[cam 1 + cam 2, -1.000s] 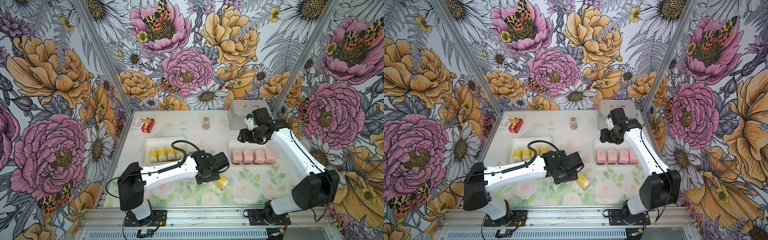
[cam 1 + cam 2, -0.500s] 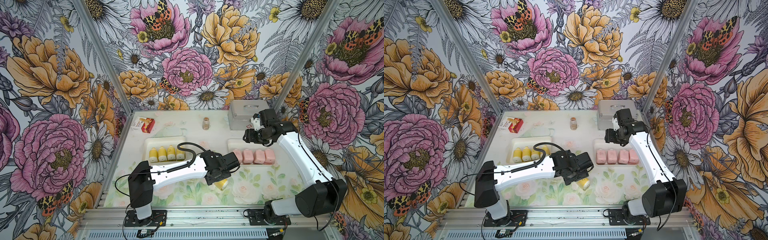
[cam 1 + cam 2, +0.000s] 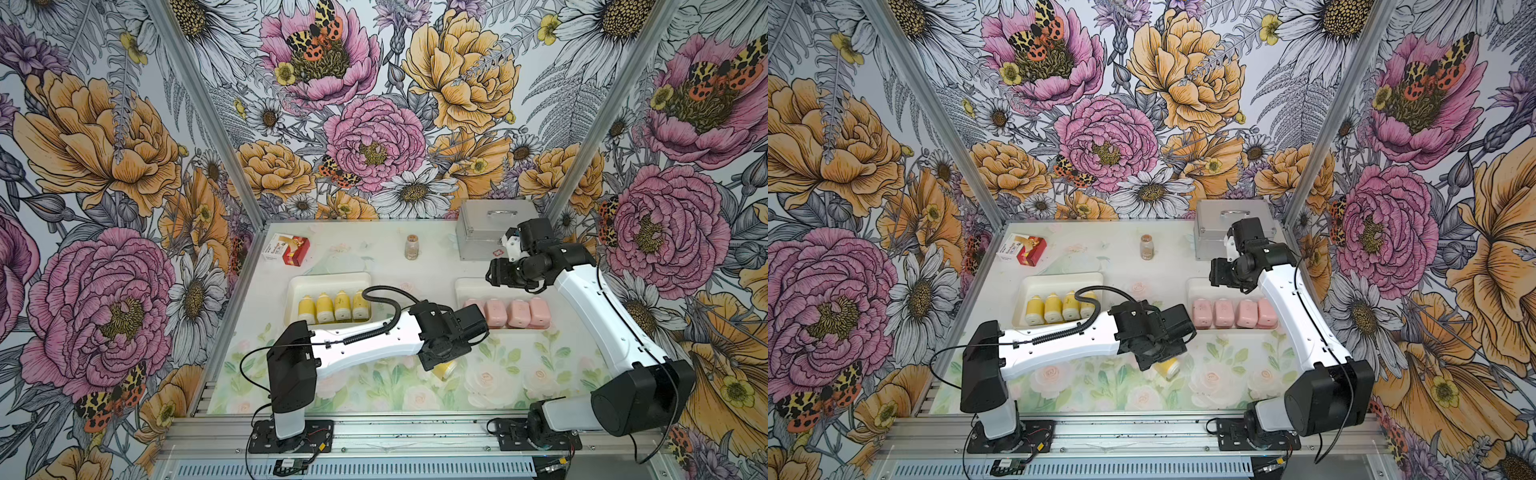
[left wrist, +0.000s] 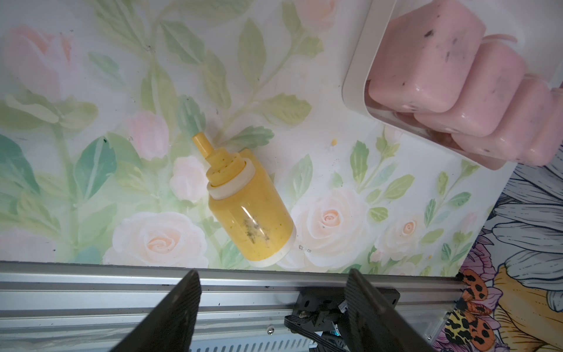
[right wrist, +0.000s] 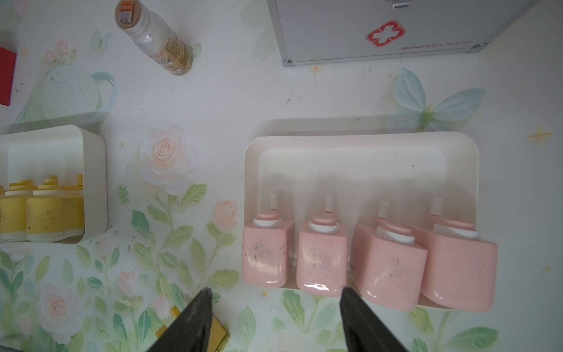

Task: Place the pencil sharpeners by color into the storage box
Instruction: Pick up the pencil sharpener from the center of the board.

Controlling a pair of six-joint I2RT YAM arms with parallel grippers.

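At the far left of the worktop (image 3: 374, 395) lies a red and white cardboard carton (image 3: 286, 249), and nearer the front stands a shallow cream plastic storage box (image 3: 328, 277) with four yellow bottle-shaped pencil sharpeners (image 3: 332, 305) in a row. The left arm (image 3: 365, 345) reaches low from the front left to the middle of the worktop, wrist bent down toward the front edge. The left gripper (image 4: 273, 274) has its black fingers (image 4: 179, 307) spread wide with nothing between them. The fifth yellow bottle-shaped sharpener (image 4: 251, 207) lies on its side on the bare worktop just ahead of the fingertips, in line with the gap but not yet inside it. Its long axis runs mostly along the reach of the fingers, somewhat slanted, white base end toward them and nozzle pointing away, so I judge that a short advance with a slight wrist turn would set the round body between them. This arm is by far the nearer. Right of the middle a second cream storage box (image 3: 469, 286) holds four pink rounded-rectangular plastic sharpeners (image 3: 509, 313). The right arm (image 3: 602, 316) leans back from the front right, its right gripper (image 5: 275, 291) in the air over that box, fingers apart and empty, well apart from the loose sharpener
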